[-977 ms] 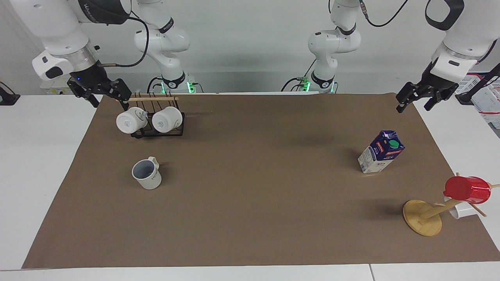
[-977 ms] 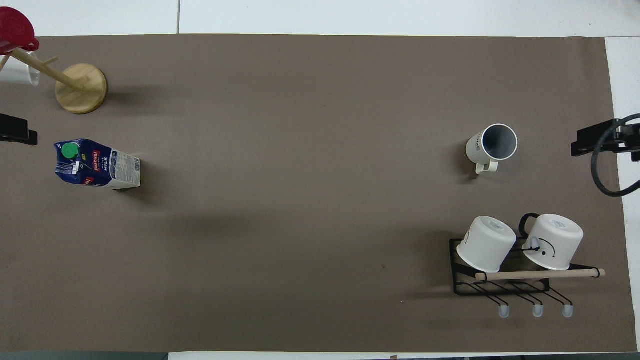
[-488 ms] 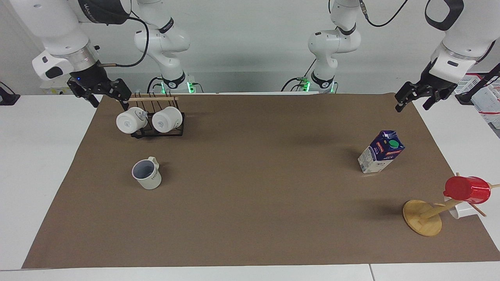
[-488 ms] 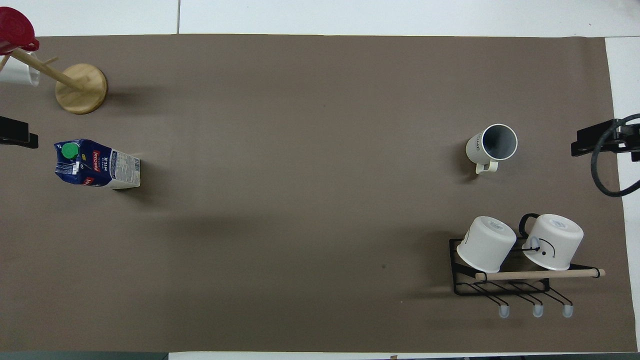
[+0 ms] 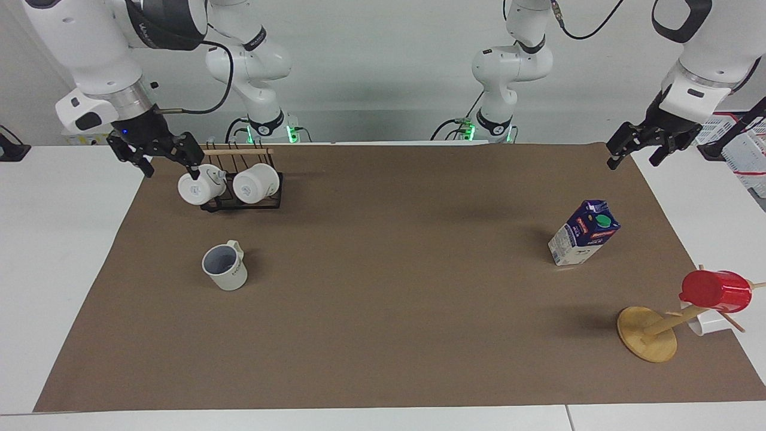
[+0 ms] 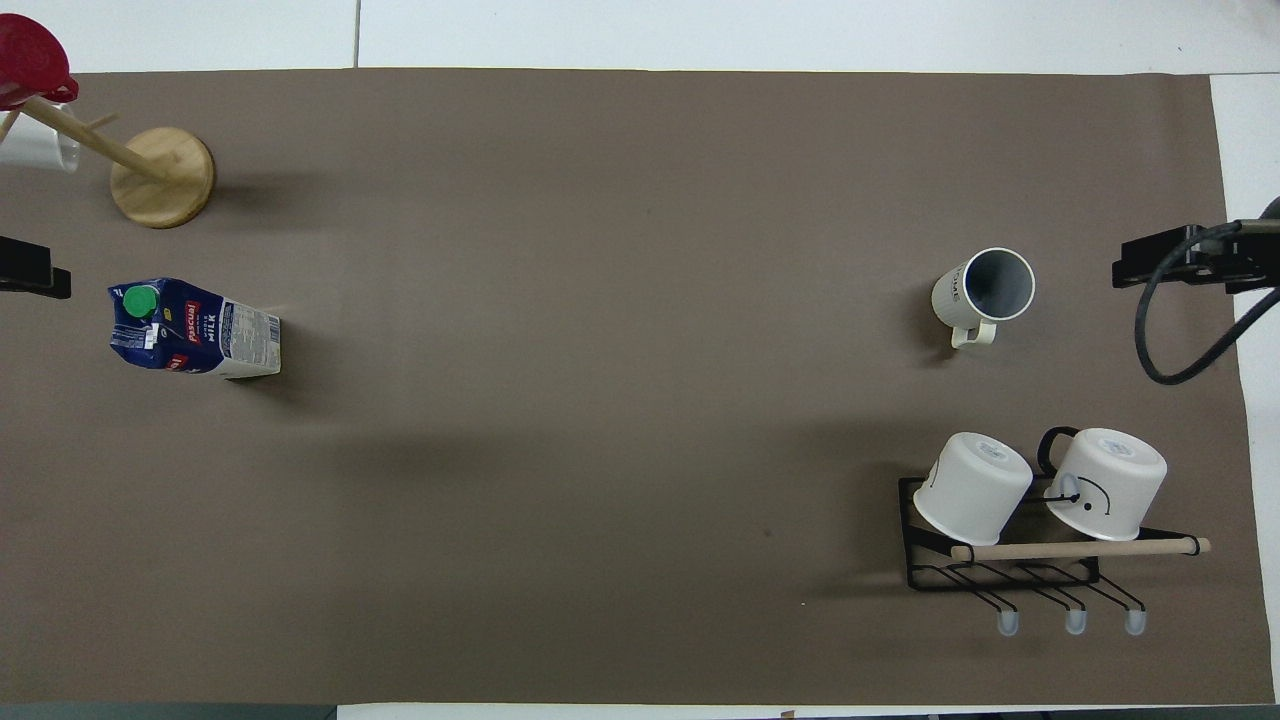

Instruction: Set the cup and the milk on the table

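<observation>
The cup (image 5: 224, 267) stands upright on the table's brown sheet (image 5: 389, 269) toward the right arm's end; it also shows in the overhead view (image 6: 983, 290). The milk (image 5: 583, 233) stands upright on the sheet toward the left arm's end, green cap up; it also shows in the overhead view (image 6: 195, 328). My right gripper (image 5: 170, 169) is open and empty, raised over the sheet's edge beside the mug rack. My left gripper (image 5: 633, 160) is open and empty, raised over the sheet's corner, apart from the milk.
A black wire rack (image 5: 239, 200) holding two white mugs (image 5: 196, 185) lies nearer to the robots than the cup. A wooden mug tree (image 5: 649, 335) with a red cup (image 5: 715, 290) and a white mug (image 5: 709, 326) stands at the left arm's end.
My right gripper has moved a little inward over the sheet toward the cup. My left gripper has shifted slightly sideways. Cup and milk have not moved.
</observation>
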`<state>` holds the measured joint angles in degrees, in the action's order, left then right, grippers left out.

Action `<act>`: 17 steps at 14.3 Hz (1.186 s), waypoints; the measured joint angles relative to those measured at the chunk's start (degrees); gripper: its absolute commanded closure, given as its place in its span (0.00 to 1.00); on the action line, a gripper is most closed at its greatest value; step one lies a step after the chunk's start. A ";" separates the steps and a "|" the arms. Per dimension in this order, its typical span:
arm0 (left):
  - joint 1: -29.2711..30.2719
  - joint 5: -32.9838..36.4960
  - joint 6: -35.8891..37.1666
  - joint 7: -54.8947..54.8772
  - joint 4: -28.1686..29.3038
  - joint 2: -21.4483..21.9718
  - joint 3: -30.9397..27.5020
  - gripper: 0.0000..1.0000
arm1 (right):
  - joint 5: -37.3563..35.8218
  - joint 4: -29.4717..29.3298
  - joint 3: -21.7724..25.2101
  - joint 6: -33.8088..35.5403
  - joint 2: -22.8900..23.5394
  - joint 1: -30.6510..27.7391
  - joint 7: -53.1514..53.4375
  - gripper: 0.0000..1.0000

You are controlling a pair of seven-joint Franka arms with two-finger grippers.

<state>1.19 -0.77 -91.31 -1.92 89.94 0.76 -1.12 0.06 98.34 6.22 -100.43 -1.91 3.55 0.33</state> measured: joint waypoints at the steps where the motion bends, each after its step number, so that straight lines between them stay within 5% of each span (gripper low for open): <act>1: 0.00 0.00 -0.14 0.00 0.20 0.00 -0.01 0.00 | 0.03 1.62 0.00 -2.76 0.24 -0.09 -1.98 0.00; 10: 0.05 0.00 -9.79 0.00 9.91 -0.09 -0.10 0.00 | 6.89 9.23 0.15 -22.64 11.04 -4.06 -19.29 0.00; 17: 0.68 0.00 -21.34 0.09 19.37 -0.38 -0.20 0.00 | 7.54 18.65 0.01 -33.60 12.42 -3.19 -25.93 0.00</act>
<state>1.87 -0.77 -112.65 -1.83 109.31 0.38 -1.32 7.60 116.98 6.23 -134.03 10.50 0.36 -25.61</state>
